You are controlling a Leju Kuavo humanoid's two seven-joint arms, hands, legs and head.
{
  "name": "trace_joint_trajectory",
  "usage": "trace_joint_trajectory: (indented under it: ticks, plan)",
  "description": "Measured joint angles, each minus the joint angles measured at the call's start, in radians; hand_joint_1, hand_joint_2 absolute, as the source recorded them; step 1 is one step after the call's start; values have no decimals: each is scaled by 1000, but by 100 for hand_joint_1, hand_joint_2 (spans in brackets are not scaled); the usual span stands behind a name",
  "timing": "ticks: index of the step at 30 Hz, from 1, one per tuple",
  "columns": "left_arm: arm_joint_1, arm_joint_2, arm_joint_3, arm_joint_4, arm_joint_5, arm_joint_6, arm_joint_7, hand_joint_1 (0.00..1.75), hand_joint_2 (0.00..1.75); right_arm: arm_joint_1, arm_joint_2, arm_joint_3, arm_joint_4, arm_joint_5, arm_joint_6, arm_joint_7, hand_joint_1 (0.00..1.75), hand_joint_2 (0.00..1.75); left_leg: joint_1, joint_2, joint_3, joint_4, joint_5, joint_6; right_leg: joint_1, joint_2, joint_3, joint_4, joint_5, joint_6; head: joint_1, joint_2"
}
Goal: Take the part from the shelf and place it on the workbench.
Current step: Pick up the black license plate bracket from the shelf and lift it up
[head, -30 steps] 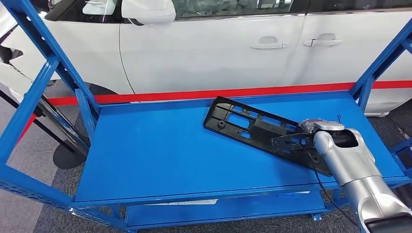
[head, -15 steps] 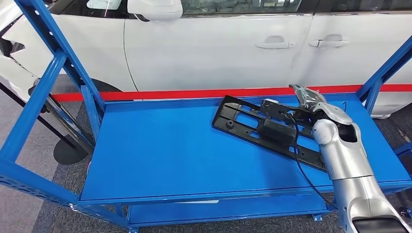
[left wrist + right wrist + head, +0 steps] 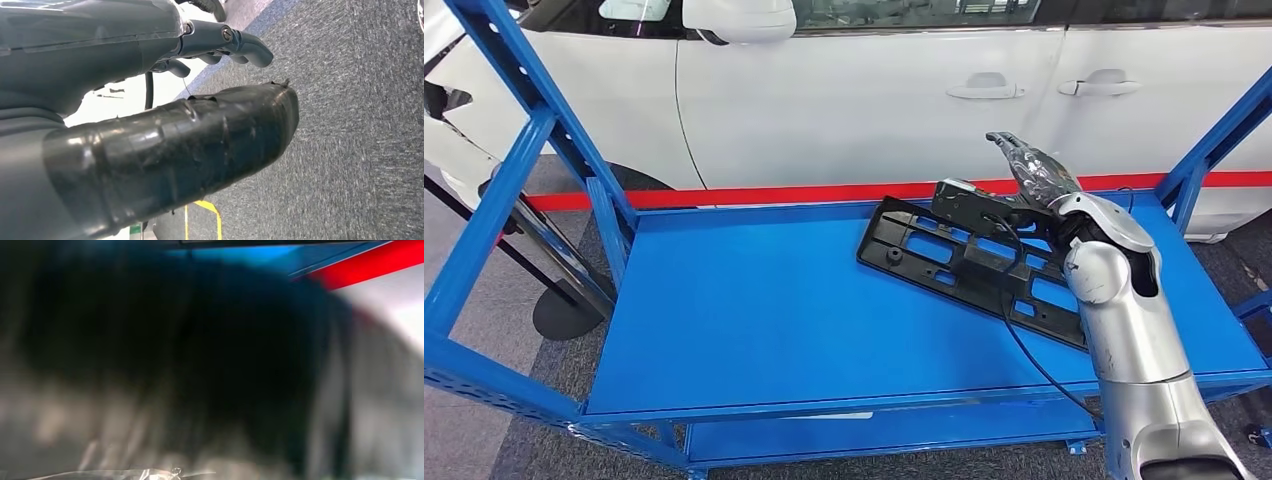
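The part (image 3: 944,255) is a long black plastic frame with cut-outs, lying flat and slanted on the right half of the blue shelf (image 3: 754,310). My right hand (image 3: 1034,175) is raised over the part's far edge, fingers stretched toward the car and holding nothing. Its silver forearm crosses the part's right end and hides it. The right wrist view is a dark blur, with a strip of blue shelf (image 3: 240,252) showing at one edge. My left hand (image 3: 150,100) hangs over grey carpet, its thumb (image 3: 200,140) apart from the fingers (image 3: 240,45), with nothing in it.
A white car (image 3: 854,100) with a red barrier belt in front of it stands right behind the shelf. Blue slanted uprights (image 3: 534,130) frame the shelf on the left and another (image 3: 1214,140) on the right. A lower shelf level (image 3: 874,430) lies beneath. A black cable (image 3: 1024,350) runs along my right arm.
My right hand has lifted off the part's right end and swung up and back toward the car. The part still lies on the shelf. The view has shifted slightly.
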Motion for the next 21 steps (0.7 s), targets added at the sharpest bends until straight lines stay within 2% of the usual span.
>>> trace_joint_trajectory:
  ticks: [2, 7, 11, 16, 21]
  plan:
    - [0, 0, 1, 0, 0, 0, 1, 0, 0, 1, 0, 1, -4, -10, 5, -4, 0, 175, 0, 0, 0, 0, 0, 0, 0, 0, 0, 0, 0, 0, 0, 0]
    - [1, 3, 7, 0, -8, -5, 13, 0, 0, -3, -25, 31, 18, -68, 56, -29, 0, 175, 0, 0, 0, 0, 0, 0, 0, 0, 0, 0, 0, 0, 0, 0]
    - [2, 20, 8, 0, -28, -14, 27, 0, 0, -15, -58, 92, 115, -83, 89, -58, 0, 175, 0, 0, 0, 0, 0, 0, 0, 0, 0, 0, 0, 0, 0, 0]
    - [7, 52, 8, 0, -48, -28, 42, 0, 0, -4, -84, 175, 257, -91, 58, -100, 0, 175, 1, 0, 0, 0, 0, 0, 0, 0, 0, 0, 0, 0, 0, 0]
    - [10, 69, 8, 0, -51, -33, 44, 0, 0, 6, -93, 210, 326, -94, 46, -106, 0, 175, 1, 0, 0, 0, 0, 0, 0, 0, 0, 0, 0, 0, 0, 0]
